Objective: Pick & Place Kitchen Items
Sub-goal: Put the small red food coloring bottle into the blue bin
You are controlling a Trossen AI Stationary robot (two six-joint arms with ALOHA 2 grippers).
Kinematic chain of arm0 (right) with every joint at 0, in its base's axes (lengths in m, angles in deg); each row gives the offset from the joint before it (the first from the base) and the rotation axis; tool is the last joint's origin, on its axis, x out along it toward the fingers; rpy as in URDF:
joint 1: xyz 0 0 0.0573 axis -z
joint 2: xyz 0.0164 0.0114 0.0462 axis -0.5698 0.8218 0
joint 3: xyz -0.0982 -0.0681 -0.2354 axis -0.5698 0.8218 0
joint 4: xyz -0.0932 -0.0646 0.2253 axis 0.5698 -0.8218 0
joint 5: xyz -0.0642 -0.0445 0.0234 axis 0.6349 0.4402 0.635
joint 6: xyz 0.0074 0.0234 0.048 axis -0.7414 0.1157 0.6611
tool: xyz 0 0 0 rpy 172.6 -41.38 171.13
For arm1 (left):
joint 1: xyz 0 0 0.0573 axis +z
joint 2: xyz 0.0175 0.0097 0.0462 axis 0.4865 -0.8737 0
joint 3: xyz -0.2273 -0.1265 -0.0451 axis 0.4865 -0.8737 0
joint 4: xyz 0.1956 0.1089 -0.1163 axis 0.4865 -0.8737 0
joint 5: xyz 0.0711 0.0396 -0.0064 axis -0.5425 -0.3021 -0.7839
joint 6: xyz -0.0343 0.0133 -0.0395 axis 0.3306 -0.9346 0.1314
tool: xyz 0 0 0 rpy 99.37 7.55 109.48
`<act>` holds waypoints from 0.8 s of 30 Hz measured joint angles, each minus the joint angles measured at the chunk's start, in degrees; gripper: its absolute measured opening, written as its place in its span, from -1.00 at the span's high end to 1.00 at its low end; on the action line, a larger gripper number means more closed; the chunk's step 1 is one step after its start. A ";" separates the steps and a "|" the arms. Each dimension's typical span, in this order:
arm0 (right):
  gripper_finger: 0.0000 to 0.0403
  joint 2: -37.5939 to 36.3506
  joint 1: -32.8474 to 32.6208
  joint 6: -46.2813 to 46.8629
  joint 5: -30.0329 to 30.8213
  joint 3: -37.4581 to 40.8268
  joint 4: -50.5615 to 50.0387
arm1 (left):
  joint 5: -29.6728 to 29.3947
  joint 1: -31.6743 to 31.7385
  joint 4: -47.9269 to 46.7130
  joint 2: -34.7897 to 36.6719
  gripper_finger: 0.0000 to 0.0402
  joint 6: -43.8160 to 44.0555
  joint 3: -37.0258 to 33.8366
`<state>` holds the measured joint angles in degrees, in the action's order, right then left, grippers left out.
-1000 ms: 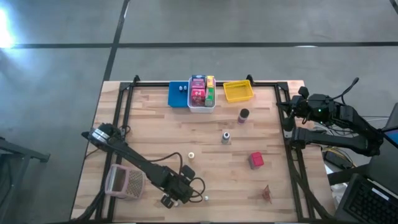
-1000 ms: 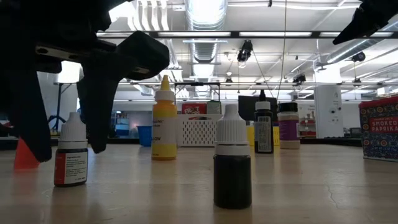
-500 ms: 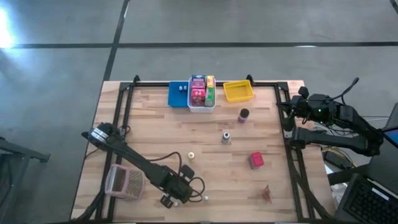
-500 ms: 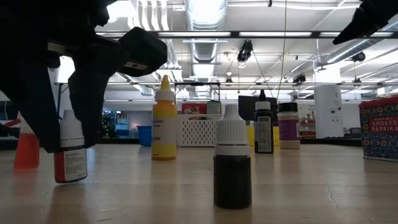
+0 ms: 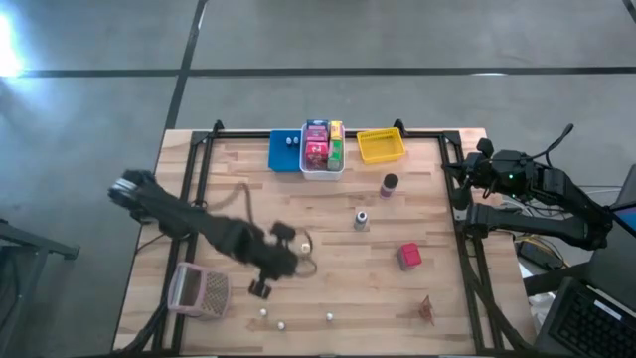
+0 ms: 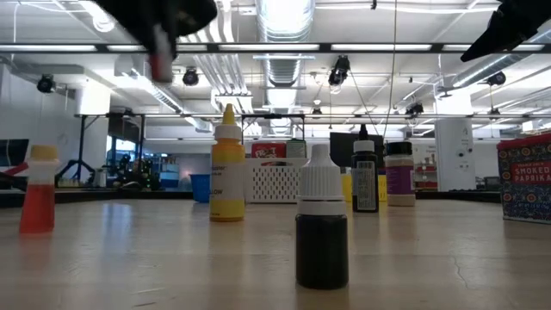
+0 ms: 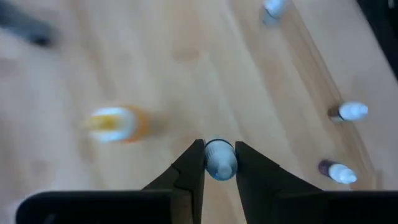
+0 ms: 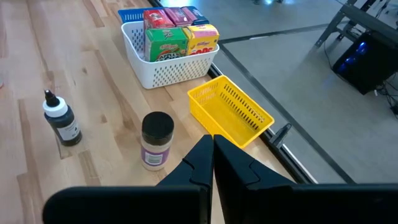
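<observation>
Kitchen items: small white-capped bottle [image 7: 219, 160] pinched in the left gripper, lifted above the near-left table [image 5: 328, 209].
Left gripper [image 7: 219, 163]: fingers closed tight on the bottle's cap.
Loose dropper bottles [image 5: 280, 323]: standing along the near edge.
White bin [image 5: 322, 169]: far centre, holds boxes.
Red box [image 5: 409, 256]: right of centre.
Right gripper [image 8: 212, 151]: fingers pressed together, empty, at the far-right edge.

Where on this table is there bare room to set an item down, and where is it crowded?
Bare wood lies between the blue bin and the left arm, and between the red box and the right rail. Crowded: the back edge around the white bin, and the front near the mesh basket and small bottles.
</observation>
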<state>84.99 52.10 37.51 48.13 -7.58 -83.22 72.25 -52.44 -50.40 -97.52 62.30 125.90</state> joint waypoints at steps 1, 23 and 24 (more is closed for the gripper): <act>0.96 0.00 0.02 0.01 0.02 -0.01 0.00 | -0.51 1.50 -0.23 2.20 0.62 -0.35 -0.04; 0.96 0.01 0.01 0.11 0.02 -0.01 -0.01 | 15.53 64.43 4.46 6.15 0.62 -7.35 -1.18; 0.96 0.01 0.02 0.09 0.02 -0.02 0.00 | 15.54 65.64 4.66 4.84 0.62 -8.30 -1.20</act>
<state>85.00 52.12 37.60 48.15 -7.60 -83.22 87.79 13.20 -45.74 -92.68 53.99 124.70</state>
